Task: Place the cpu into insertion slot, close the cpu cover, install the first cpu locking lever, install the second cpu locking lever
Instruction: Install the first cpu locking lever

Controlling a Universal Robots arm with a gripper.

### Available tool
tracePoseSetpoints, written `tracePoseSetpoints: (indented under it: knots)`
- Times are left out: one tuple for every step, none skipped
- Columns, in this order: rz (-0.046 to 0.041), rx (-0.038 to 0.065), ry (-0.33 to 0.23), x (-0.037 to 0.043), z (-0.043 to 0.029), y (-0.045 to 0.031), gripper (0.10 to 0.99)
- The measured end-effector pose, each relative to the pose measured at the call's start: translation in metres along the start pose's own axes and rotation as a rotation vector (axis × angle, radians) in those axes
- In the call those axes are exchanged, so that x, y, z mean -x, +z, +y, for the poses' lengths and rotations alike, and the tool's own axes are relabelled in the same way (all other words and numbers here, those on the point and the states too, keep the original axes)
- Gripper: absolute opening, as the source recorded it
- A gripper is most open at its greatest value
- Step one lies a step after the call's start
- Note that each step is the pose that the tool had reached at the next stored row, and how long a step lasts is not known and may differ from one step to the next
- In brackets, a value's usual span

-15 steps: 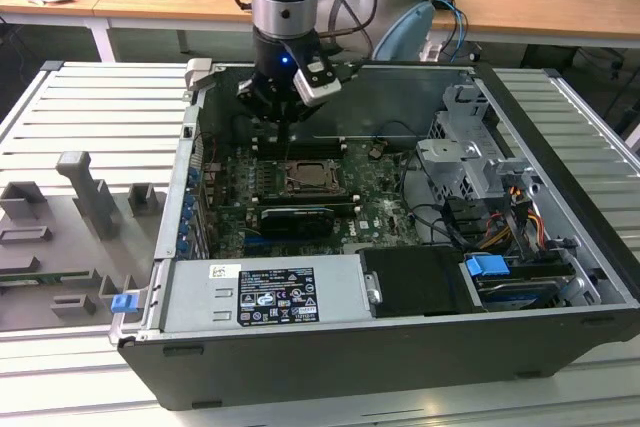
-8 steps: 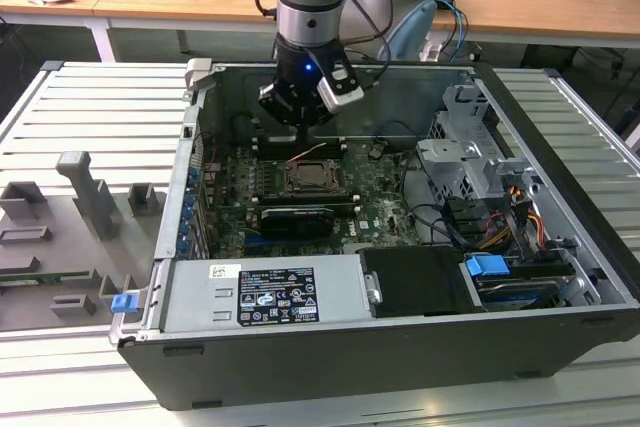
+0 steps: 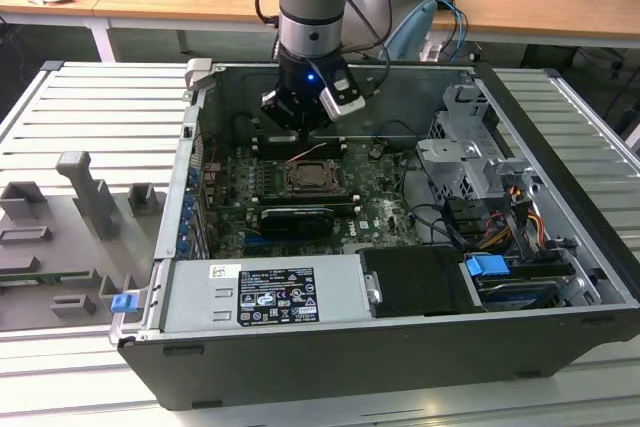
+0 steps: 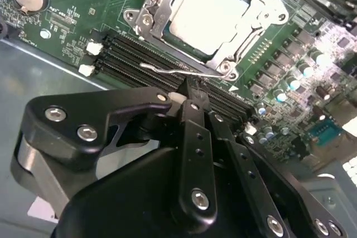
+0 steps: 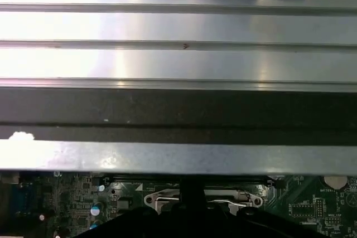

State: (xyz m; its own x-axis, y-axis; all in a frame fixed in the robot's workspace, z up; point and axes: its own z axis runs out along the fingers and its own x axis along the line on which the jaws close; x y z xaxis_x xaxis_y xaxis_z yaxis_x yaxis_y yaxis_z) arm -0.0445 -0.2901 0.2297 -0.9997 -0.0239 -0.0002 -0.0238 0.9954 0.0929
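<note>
The claw (image 4: 189, 96) is seen pressed together just beside a thin lever (image 4: 178, 71). The cpu (image 4: 209, 12) is seated in the insertion slot (image 4: 146, 18), framed by the cpu cover (image 4: 262, 18).

We see the arm (image 3: 312, 7) reaching straight down, wrist vertical, with the gripper (image 3: 300, 125) low under it. In the second wrist view our gripper's (image 4: 192, 100) black fingers (image 4: 195, 132) appear drawn together, tips nearly meeting, though shadow blurs the tips.
</note>
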Motion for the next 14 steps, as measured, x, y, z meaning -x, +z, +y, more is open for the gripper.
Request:
tracePoseSetpoints:
  knots:
    - [0.0004, 0.000, -0.003, 0.0015, 0.0001, 0.0006, 0.106]
    - [0.0004, 0.000, -0.003, 0.0030, 0.0004, 0.0011, 0.106]
    - [0.0004, 0.000, -0.003, 0.0049, 0.0009, 0.0014, 0.106]
    - [0.0004, 0.000, -0.003, 0.0068, 0.0015, 0.0019, 0.106]
    - [0.0003, 0.000, -0.003, 0.0082, 0.0017, 0.0025, 0.106]
    - [0.0003, 0.000, -0.003, 0.0095, 0.0018, 0.0032, 0.106]
    - [0.0004, 0.000, -0.003, 0.0117, 0.0019, 0.0050, 0.106]
    - [0.0004, 0.000, -0.003, 0.0126, 0.0018, 0.0061, 0.106]
    - [0.0003, 0.000, -0.003, 0.0137, 0.0018, 0.0075, 0.106]
    - [0.0003, 0.000, -0.003, 0.0153, 0.0018, 0.0095, 0.106]
    - [0.0004, 0.000, -0.003, 0.0164, 0.0019, 0.0107, 0.106]
    - [0.0003, 0.000, -0.003, 0.0175, 0.0020, 0.0119, 0.106]
    - [0.0004, 0.000, -0.003, 0.0190, 0.0021, 0.0135, 0.106]
    - [0.0003, 0.000, -0.003, 0.0201, 0.0021, 0.0146, 0.106]
